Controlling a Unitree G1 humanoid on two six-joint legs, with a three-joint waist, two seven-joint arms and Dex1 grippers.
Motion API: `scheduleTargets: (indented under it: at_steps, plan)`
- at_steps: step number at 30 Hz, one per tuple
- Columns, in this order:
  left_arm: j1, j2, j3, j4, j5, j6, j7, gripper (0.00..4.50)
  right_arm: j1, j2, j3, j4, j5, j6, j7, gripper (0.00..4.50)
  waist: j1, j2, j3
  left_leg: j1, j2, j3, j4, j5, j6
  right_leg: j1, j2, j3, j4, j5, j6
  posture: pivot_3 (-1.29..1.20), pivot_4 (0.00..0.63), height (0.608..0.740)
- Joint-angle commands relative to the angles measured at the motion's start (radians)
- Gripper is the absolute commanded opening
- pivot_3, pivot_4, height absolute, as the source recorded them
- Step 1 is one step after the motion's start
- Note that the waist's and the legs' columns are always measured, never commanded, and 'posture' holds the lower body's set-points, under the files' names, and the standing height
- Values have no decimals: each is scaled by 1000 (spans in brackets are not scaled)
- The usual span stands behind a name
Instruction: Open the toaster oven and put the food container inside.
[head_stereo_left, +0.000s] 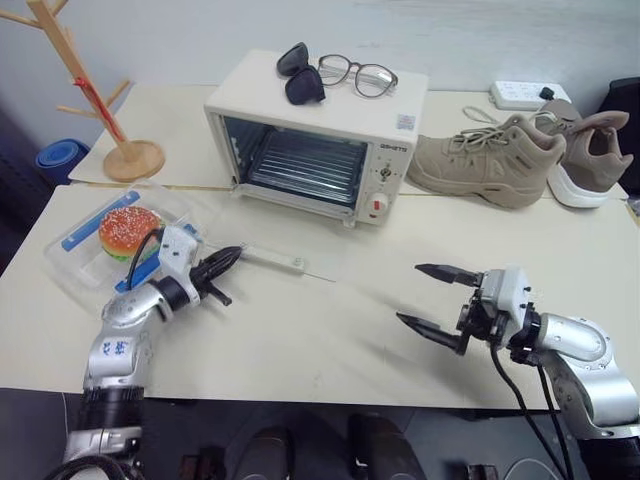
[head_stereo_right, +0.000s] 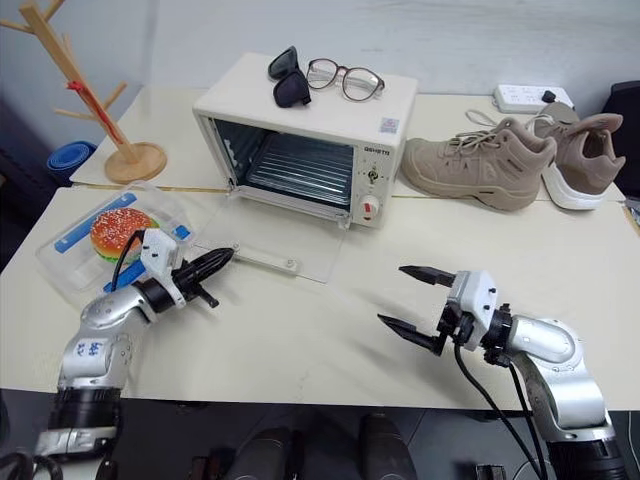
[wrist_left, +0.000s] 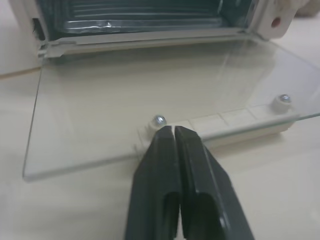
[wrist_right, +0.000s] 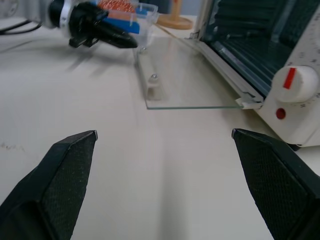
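Left eye view is showing the toaster oven (head_stereo_left: 318, 135) at the far middle of the worktop (head_stereo_left: 330, 330), its glass door (head_stereo_left: 262, 250) lying fully down, so opening looks done. The food container (head_stereo_left: 118, 238) is sitting at the near left, not yet picked up; loading is what is left. Left wrist view is showing the left end effector (wrist_left: 174, 131) clenched on nothing, its tips just beside the door's white handle (wrist_left: 220, 122). Right wrist view is showing the right end effector (wrist_right: 164, 134) released wide, facing the oven's knob (wrist_right: 295, 83).

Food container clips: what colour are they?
Blue, on the food container; clearest in the left eye view.
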Motion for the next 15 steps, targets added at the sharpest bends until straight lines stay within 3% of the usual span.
scheduleTargets:
  at_steps: [1,6,9,12,15]
  plan:
    - [158,-9,204,-284,-195,44,43,1151,-15,4,-13,-42,100,46,45,4500,-4,-1,0,0,1,0,0,0,-1,-1,1,1,0,0,0,0,150,740]
    - [473,-72,452,-498,-337,112,183,2639,-62,33,29,-35,134,68,87,4500,-12,0,0,1,4,0,0,-3,0,0,1,1,-1,-1,-1,0,150,740]
    - [662,-183,615,-473,-383,67,234,3527,-102,65,61,-20,151,82,113,4500,-5,0,-1,3,3,1,0,-4,2,3,1,1,-4,-1,-1,0,150,740]
    - [711,-234,692,-443,-433,35,275,4455,-117,80,68,-13,154,85,131,4500,8,-1,0,5,3,-2,0,-6,4,8,1,-2,-8,-1,-1,0,150,740]
    - [720,-255,737,-410,-470,16,311,4485,-136,101,77,4,143,66,149,4500,25,-2,-1,10,3,-6,1,-8,5,17,0,-6,-13,-1,-2,0,150,740]
